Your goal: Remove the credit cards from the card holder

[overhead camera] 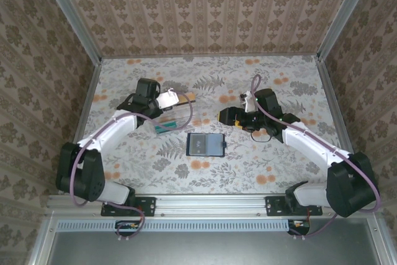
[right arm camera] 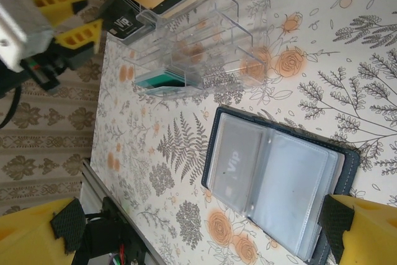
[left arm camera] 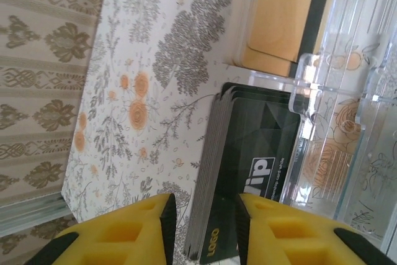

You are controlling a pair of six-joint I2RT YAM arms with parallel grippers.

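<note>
Several black cards (left arm camera: pixel 248 153) standing in tray (left arm camera: pixel 329 72); we are reaching for them, left gripper (left arm camera: pixel 208 215) fingers narrowly apart; we are poising right gripper (right arm camera: pixel 205 218) wide near holder (right arm camera: pixel 298 178) for next card (right arm camera: pixel 239 166).

**Surface and its load**

Surface (overhead camera: pixel 273 153): flat, covered in a pale floral print of grey ferns and leaves with scattered orange blossoms. The cover lies smooth, with no visible folds.

Two items lie directly on it:
- Clear plastic tray (overhead camera: pixel 175 118), left of centre and toward the far side, set at an angle to the surface's edges. It has several compartments.
- Card holder (overhead camera: pixel 206 144), near the centre and nearer the front edge than the tray. It lies opened flat with its transparent pockets facing up.

The two sit near each other but apart, with a strip of print showing between them.
</note>
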